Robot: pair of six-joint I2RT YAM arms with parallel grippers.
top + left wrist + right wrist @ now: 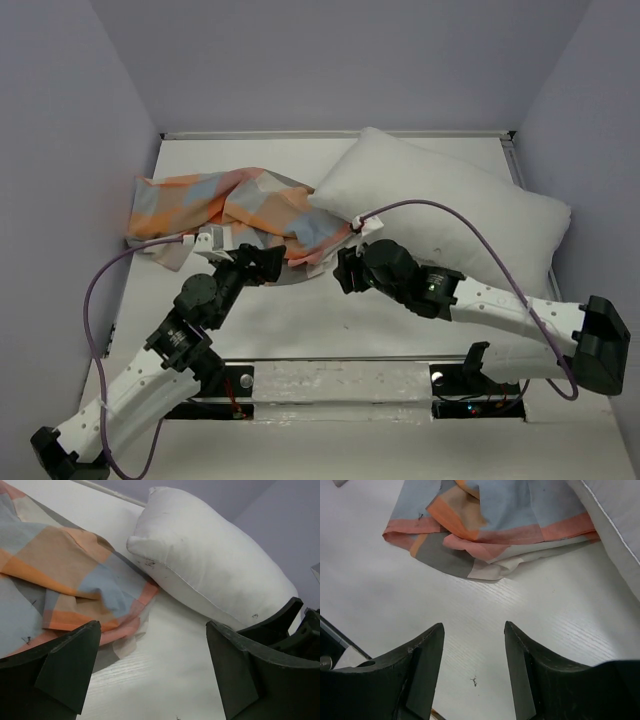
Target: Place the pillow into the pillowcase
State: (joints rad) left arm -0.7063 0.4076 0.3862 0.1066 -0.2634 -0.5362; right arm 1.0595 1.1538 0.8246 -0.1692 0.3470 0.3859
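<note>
Pillow (pixel 440 205) against pillowcase (pixel 225 205) on white table (pixel 330 335), lilac walls (pixel 330 60) around; left tool (pixel 152 630), right tool (pixel 474 627) both agape

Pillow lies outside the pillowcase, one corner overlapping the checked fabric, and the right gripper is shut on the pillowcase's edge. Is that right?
No. The right gripper is open and holds nothing: the right wrist view shows its fingers apart over the table, short of the pillowcase. The pillow does lie outside it, one corner overlapping the fabric.
</note>
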